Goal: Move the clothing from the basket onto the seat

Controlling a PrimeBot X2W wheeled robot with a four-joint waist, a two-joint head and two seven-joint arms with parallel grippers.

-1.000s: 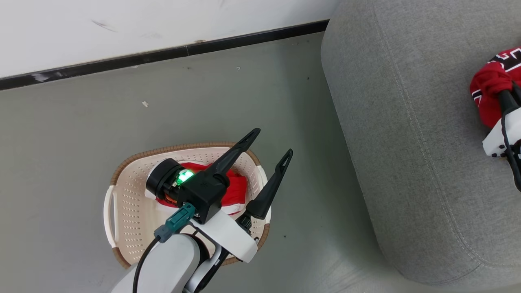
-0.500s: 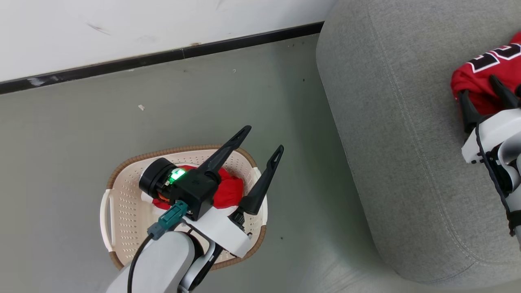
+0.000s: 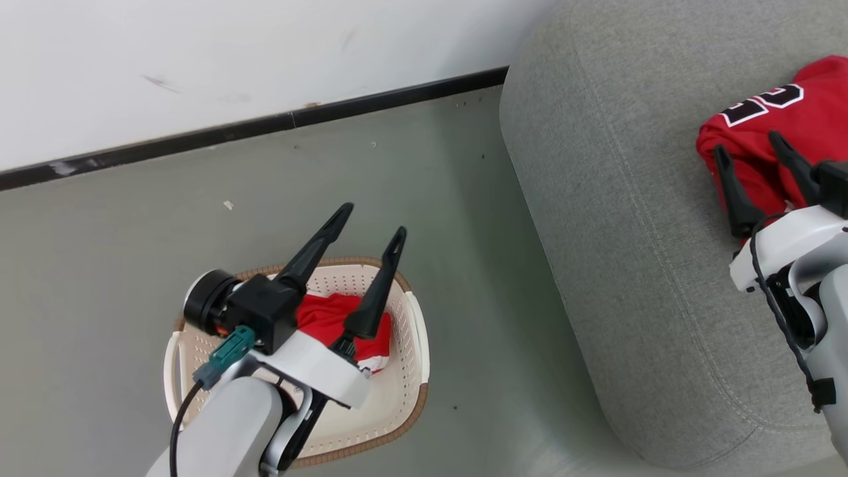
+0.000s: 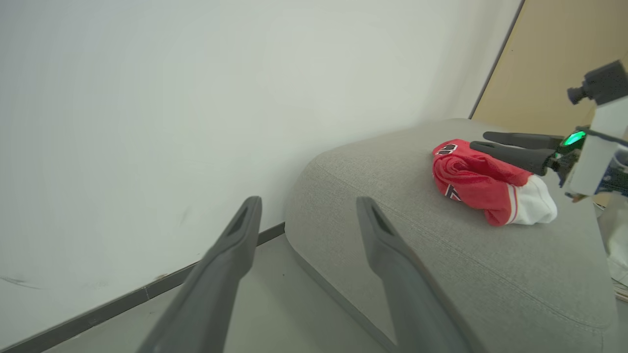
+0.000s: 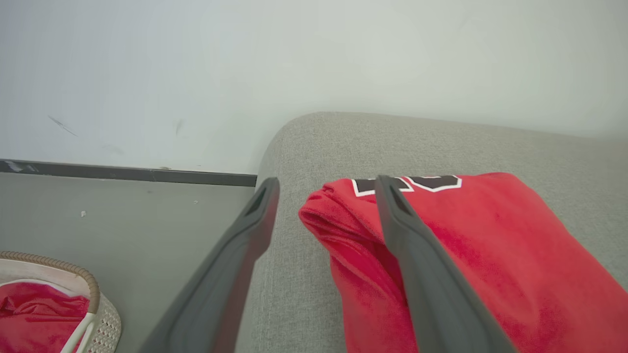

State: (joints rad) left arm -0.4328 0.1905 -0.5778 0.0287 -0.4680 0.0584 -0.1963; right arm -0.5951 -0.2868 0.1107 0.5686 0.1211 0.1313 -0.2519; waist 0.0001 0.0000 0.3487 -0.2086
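Note:
The red jersey (image 3: 795,112) with its black-and-white number lies bunched on the grey sofa (image 3: 629,232). My right gripper (image 3: 747,144) stands open just above the jersey's near edge, holding nothing; in the right wrist view one finger crosses the jersey (image 5: 490,245). The cream basket (image 3: 397,391) sits on the floor at lower left with the red shorts (image 3: 324,315) inside. My left gripper (image 3: 374,220) hangs open above the basket, empty, fingers pointing toward the wall. The left wrist view shows the jersey (image 4: 471,181) and the right gripper (image 4: 480,140) over it.
A white wall with a black skirting strip (image 3: 265,126) runs behind the basket and sofa. Grey floor (image 3: 477,278) lies between the basket and the sofa's rounded side. A tan panel (image 4: 549,73) stands past the sofa.
My right gripper has opened and let the jersey go onto the sofa, then drawn back a little. My left gripper has swung left over the basket. The camera shifted slightly.

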